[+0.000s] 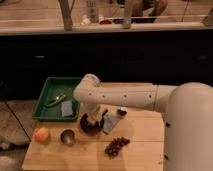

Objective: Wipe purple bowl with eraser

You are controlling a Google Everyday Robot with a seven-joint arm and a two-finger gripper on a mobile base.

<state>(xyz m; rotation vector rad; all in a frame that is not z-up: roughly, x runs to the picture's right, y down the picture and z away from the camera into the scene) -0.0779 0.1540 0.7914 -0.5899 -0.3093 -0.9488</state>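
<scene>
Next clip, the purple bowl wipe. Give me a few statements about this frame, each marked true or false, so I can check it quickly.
1. The gripper is down at the purple bowl. True.
2. The steel cup stands in the green tray. False: it stands on the wooden table, beside the bowl.
3. The grapes lie on the table, nearer the camera than the bowl. True.
4. The orange fruit lies between the bowl and the grapes. False: it sits at the table's picture-left end, beyond the cup.
5. A grey-blue flat rectangle lies in the tray. True.
</scene>
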